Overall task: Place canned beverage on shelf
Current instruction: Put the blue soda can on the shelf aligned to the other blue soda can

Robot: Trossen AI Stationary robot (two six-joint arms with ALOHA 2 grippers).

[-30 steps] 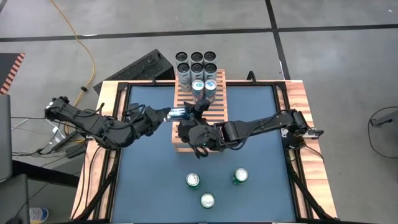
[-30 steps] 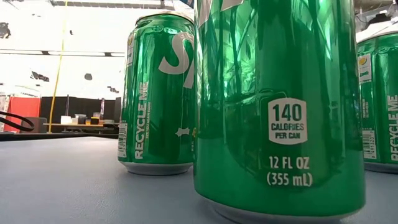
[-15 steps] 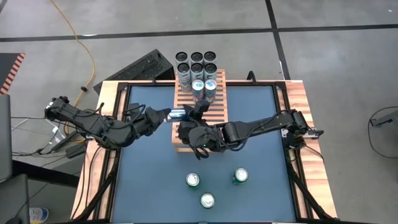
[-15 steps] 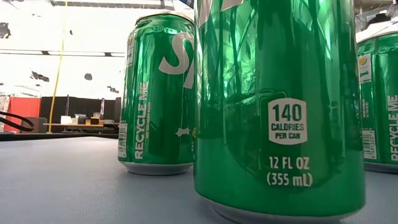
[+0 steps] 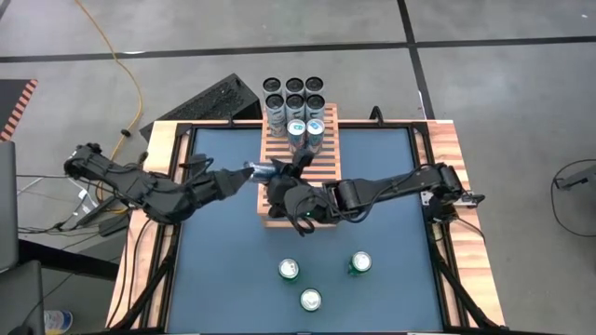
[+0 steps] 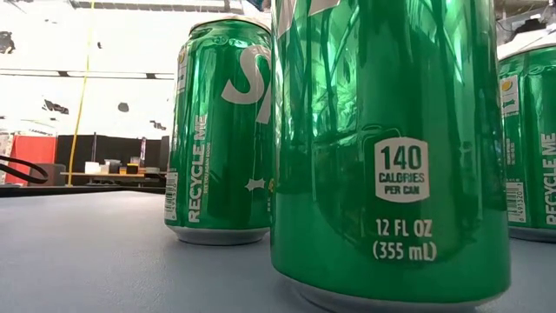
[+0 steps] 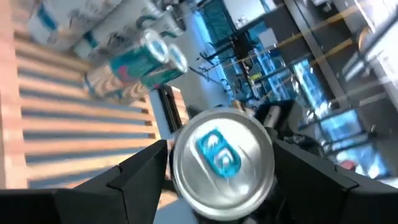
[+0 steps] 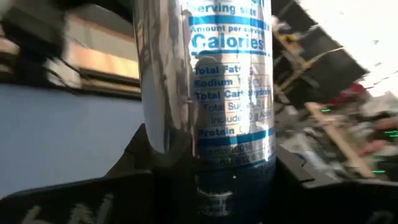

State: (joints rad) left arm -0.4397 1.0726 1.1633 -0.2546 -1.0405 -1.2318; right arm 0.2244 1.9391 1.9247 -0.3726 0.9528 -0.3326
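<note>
- Table [image 5: 223, 270]: blue surface with a wooden border.
- Shelf [image 5: 326, 158]: slatted wooden rack at the table's far middle. Upright cans [image 5: 305, 130] stand in a cluster at its far end.
- Right gripper [image 5: 282, 182]: over the shelf's near left part, clenched on the silver can's body; the nutrition label fills the right wrist view.
- Left gripper [image 5: 250, 171]: at the shelf's left edge, jaws either side of the same can's top; whether they press it cannot be told.
- Silver can [image 5: 267, 170]: held on its side between both grippers, above the shelf's left edge.
- Three green cans [image 5: 290, 269]: upright on the near table, apart.
</note>
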